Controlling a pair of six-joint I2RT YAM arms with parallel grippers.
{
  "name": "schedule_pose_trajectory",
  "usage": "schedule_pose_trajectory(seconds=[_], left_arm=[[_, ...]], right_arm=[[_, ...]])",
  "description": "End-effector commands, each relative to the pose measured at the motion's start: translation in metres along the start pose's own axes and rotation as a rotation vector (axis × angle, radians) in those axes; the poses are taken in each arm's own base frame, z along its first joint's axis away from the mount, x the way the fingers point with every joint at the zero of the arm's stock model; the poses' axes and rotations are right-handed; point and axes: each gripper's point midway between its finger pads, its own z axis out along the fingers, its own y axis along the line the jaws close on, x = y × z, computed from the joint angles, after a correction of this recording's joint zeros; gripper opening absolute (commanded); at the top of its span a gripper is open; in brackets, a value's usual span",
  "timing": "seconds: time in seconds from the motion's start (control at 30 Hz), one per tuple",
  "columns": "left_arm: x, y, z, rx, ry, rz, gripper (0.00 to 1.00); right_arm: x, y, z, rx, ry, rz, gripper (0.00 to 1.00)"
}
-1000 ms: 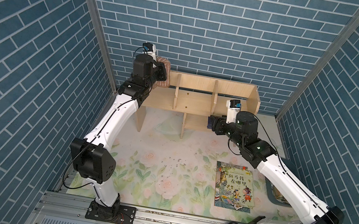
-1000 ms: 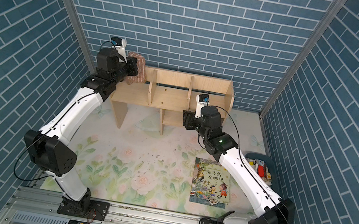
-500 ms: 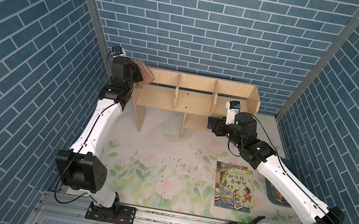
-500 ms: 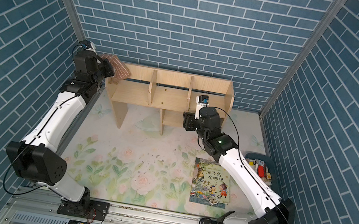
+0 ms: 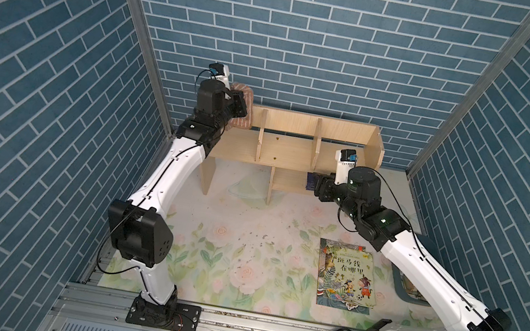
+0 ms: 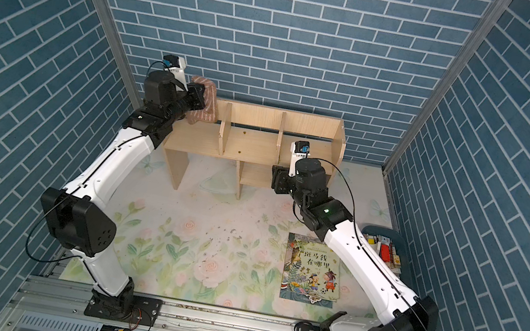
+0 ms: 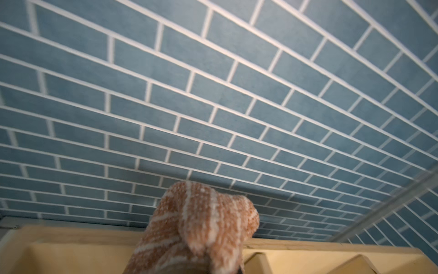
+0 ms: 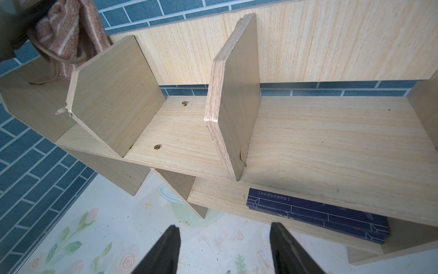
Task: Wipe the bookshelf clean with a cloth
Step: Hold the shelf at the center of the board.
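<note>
- Left gripper (image 5: 236, 107) is up at the far left end of the bookshelf (image 5: 288, 152), jaws clamped tight on the cloth (image 5: 245, 91).
- The cloth is a bunched striped towel that sticks out past the gripper and sits at the top of the leftmost compartment nearer its right divider. The left wrist view shows the cloth (image 7: 196, 225) over the shelf's back edge. I cannot tell whether it actually touches the wood.
- Key relation: the bookshelf's long axis runs left to right along the back wall, so the middle and right compartments all lie to the right of the cloth. The dividers stand across that line, so my guess is each bay gets its own dip-in stroke.
- The left arm is the nearer one for the left bay and the only one carrying the cloth.
- The shelf board looks bare apart from small specks and screw heads.
- Right gripper (image 8: 225, 226) sits low in front of the lower cubby at the right end, fingers spread apart, holding nothing. It is near the dark blue books (image 8: 320, 213) lying in that cubby, but apart from them.
- A picture book (image 5: 345, 278) lies flat on the floral mat (image 5: 201, 265), well apart from the shelf and under the right arm.
- Wiping reads as at the left end, with most bays to go.
</note>
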Motion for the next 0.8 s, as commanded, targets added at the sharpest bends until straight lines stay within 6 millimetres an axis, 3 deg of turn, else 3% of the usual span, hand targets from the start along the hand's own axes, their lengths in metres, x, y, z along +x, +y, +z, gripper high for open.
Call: schedule_pose_trajectory(seconds=[0.0,0.17,0.3,0.4,0.67,0.77], left_arm=[[0.01,-0.054,0.001,0.175,0.055,0.068,0.0],[0.032,-0.087,-0.003,0.271,0.132,0.13,0.0],[0.039,-0.076,-0.005,0.211,0.158,0.161,0.0],[0.026,-0.054,-0.014,0.109,0.121,0.188,0.0],[-0.037,0.051,-0.061,-0.215,-0.043,0.105,0.0],[-0.05,0.082,-0.079,-0.278,-0.092,0.064,0.0]], right_arm=[[-0.014,0.0,-0.011,0.016,-0.029,0.014,0.64],[-0.014,0.001,-0.011,0.009,-0.028,0.019,0.64],[-0.015,0.002,-0.01,0.007,-0.026,0.027,0.63],[-0.015,0.004,-0.011,0.0,-0.027,0.033,0.63],[-0.014,0.006,-0.013,-0.004,-0.029,0.03,0.63],[-0.013,0.006,-0.014,-0.003,-0.031,0.028,0.63]])
